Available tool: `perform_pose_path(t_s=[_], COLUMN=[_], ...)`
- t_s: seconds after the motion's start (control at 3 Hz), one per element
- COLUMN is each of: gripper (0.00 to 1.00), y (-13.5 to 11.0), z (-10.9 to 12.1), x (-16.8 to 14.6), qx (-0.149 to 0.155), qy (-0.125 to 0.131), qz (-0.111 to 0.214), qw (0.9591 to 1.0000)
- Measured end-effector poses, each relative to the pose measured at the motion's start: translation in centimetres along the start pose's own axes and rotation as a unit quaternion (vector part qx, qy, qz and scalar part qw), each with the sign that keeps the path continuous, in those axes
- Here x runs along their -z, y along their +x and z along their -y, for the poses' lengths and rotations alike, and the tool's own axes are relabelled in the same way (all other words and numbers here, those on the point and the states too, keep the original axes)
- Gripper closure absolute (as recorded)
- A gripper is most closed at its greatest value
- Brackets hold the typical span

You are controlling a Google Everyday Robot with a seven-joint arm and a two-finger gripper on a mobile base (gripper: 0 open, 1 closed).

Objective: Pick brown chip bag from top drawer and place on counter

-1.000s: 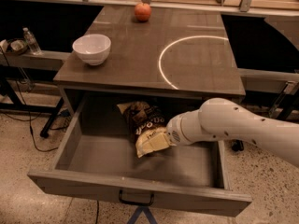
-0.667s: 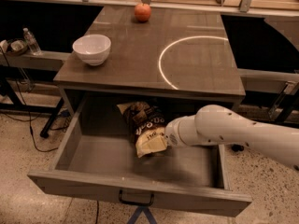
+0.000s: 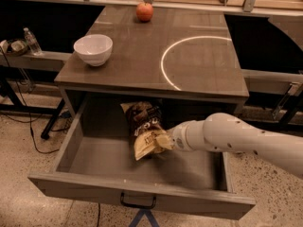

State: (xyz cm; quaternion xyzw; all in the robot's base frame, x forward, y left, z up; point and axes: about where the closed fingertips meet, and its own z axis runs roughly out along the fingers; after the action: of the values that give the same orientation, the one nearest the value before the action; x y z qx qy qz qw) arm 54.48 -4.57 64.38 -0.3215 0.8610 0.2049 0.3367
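Since a second ago the arm (image 3: 236, 136) has sunk a little lower into the drawer, and the bag's cream end has slid slightly toward 9 o'clock with it.

Nearest us is the top drawer (image 3: 94, 188), pulled fully out, its black handle (image 3: 138, 201) at 6 o'clock on the front panel. The brown chip bag (image 3: 144, 124) is inside it. The bag lies lengthwise a little past the middle of the floor, dark end toward 12 o'clock under the counter's edge and cream end toward 6 o'clock. The gripper (image 3: 165, 142) enters from 3 o'clock and meets the bag at its cream lower corner, touching it. That corner sits right at the gripper's tip, while the rest of the bag spreads away toward 11 o'clock. We cannot tell whether it has closed on the bag.

We judge the bag light, soft and crinkly, with a slick film that gives when squeezed. A pinch on the flat sealed edge or a corner should hold better than one on the puffed middle, which may slip or crush the chips.

Beyond, the counter (image 3: 137, 56) carries a white circle (image 3: 163, 65) at 3 o'clock, a white bowl (image 3: 93, 49) at 9 o'clock and an apple (image 3: 145, 11) at 12 o'clock.
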Motion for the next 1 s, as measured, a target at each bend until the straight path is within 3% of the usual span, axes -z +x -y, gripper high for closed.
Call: perform_pose_path(t_s=[0.33, 0.67, 1.0], gripper=[0.97, 1.00, 1.00], y=[0.1, -0.3, -0.6], z=[0.0, 0.0, -0.3], x=[1.3, 5.0, 9.4], qx=[0.004, 0.017, 0.038], qy=[0.010, 0.024, 0.040], qz=[0.005, -0.007, -0.040], qw=[0.9999, 0.9995, 0.9977])
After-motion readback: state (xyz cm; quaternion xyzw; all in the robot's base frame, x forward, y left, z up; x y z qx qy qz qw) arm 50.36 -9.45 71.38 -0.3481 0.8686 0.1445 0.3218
